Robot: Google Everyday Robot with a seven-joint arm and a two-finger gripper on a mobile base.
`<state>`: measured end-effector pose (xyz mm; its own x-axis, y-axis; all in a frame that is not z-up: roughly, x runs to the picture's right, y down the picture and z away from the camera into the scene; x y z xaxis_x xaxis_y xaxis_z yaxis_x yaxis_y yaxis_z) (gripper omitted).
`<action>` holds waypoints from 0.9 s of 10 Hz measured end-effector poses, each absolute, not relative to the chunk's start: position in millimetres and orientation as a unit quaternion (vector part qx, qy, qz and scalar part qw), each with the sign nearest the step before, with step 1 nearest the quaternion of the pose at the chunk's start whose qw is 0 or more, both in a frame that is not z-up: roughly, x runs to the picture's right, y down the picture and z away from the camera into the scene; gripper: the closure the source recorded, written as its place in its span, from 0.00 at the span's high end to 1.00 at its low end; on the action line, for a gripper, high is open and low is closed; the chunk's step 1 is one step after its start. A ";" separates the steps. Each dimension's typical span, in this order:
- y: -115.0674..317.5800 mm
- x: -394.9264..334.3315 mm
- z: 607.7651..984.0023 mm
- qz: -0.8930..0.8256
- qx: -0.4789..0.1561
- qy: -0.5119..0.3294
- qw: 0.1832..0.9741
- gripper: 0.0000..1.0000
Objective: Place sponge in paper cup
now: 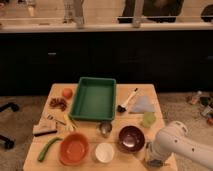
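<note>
**A:** Layout, big to small. The wooden surface (89, 131) carries everything. A white arm (177, 145) comes in from the lower right. The tool (152, 161) hangs at the surface's front right corner, just beside the dark bowl (131, 138). Tool open or closed: can't tell from this view.

**B:** Targets?

**A:** The green tray (93, 97) sits mid-surface. Front row, left to right: orange bowl (74, 148), paper cup (104, 152), dark bowl. The paper cup is upright, mouth up, between the two bowls and near both. It looks empty. The sponge (44, 130) lies flat near the left edge, well apart from the cup and on the far side of the surface from the tool. A long green vegetable (48, 148) lies just in front of it.

**B:** How will it handle?

**A:** My read: the sponge is light, soft and compressible. It isn't slippery and there's nothing to break. Take it from above, across the narrow width, mid-length. It will squash, so the grip has to go past first contact or it slips out.

**B:** Risk?

**A:** The cup. Thin paper, light, likely to tip or skate if nudged. The sponge looks about as big as the cup, so it probably goes in end-on, or squeezed. Release it low and centred. Come down vertically at the pick so the vegetable isn't dragged along.
</note>
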<state>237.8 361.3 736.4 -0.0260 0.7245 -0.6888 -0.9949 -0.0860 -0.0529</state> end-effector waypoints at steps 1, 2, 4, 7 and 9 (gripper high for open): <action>360.6 238.0 736.3 0.678 -0.290 0.231 0.635 0.13; 360.4 237.9 736.0 0.678 -0.291 0.231 0.635 0.13; 360.2 237.5 735.7 0.677 -0.291 0.231 0.635 0.13; 354.7 249.7 737.6 0.687 -0.285 0.228 0.628 0.13; 353.5 262.0 737.0 0.695 -0.279 0.232 0.621 0.13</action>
